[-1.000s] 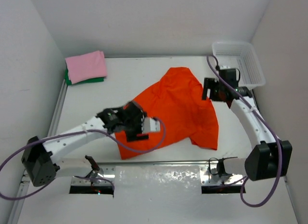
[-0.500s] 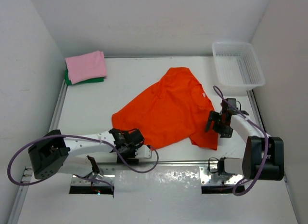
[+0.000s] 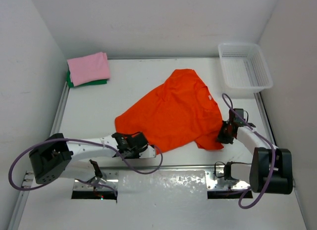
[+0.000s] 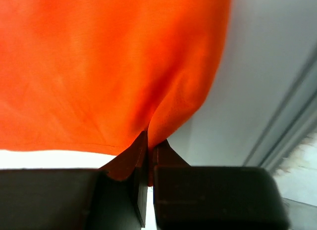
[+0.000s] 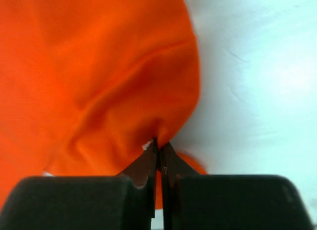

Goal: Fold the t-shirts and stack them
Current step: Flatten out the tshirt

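At the near edge of the white tabletop [image 3: 99, 111], just past a shiny metal rail [image 3: 163, 183], the left fingers [image 4: 148, 146] and the right fingers [image 5: 158, 150] are each pressed together on a pinch of the orange t-shirt [image 3: 173, 114] — one on its near left hem, the other at its near right corner. The shirt lies creased across the middle, a small pale label [image 3: 210, 97] at its neck too small to read. Farther back, the pink t-shirt [image 3: 89, 67] sits folded on the green t-shirt [image 3: 86, 83] — only a thin edge shows — in the far left corner, a white lattice basket [image 3: 247, 86] stands far right, and plain white walls [image 3: 148, 22] enclose three sides.
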Controlling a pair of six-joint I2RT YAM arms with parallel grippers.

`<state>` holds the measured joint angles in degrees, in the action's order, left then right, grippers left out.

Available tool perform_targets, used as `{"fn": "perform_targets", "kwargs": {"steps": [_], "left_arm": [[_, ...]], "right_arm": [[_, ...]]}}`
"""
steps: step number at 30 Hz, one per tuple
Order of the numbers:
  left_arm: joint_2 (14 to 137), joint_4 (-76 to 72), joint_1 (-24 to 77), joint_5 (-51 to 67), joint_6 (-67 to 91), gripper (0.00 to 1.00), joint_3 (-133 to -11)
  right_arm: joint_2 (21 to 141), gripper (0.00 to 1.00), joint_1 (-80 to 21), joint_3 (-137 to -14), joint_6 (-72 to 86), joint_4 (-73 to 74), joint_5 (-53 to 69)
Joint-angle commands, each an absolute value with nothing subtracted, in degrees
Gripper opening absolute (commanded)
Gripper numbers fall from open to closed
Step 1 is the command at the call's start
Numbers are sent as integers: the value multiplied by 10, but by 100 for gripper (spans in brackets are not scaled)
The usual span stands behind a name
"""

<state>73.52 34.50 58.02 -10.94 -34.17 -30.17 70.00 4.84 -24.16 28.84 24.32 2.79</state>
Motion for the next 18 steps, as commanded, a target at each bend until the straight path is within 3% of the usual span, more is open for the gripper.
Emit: {"fn": "perform_targets", "kwargs": {"steps": [1, 4, 7, 10, 11, 12, 13, 14, 16, 17, 18], "left_arm": [[731, 323, 553, -154, -326, 0, -315], [722, 316, 414, -154, -362, 0, -359], [736, 280, 342, -171, -412, 0, -439], [828, 230, 273, -174, -446, 0, -584], [854, 209, 260, -171, -449, 0, -631], [882, 193, 248, -169, -449, 0, -683], [909, 177, 224, -172, -447, 0, -789], [965, 148, 212, -175, -441, 0, -841], [1051, 140, 180, -177, -427, 0, -1023], [1077, 137, 168, -179, -418, 0, -1083], [1105, 139, 157, -180, -411, 0, -1213]], "right_arm": [[737, 0, 45, -197, 322, 200, 54], [736, 0, 44, -230, 323, 191, 70], [776, 0, 45, -321, 338, 153, 113], [892, 0, 43, -528, 340, 163, 152], [927, 0, 42, -601, 338, 175, 159], [961, 0, 38, -752, 336, 195, 161], [1029, 0, 37, -829, 333, 208, 159], [1066, 0, 37, -997, 332, 225, 156], [1175, 0, 38, -1173, 332, 294, 151], [1209, 0, 39, -1335, 344, 327, 146], [1234, 0, 41, -1397, 355, 324, 149]]}}
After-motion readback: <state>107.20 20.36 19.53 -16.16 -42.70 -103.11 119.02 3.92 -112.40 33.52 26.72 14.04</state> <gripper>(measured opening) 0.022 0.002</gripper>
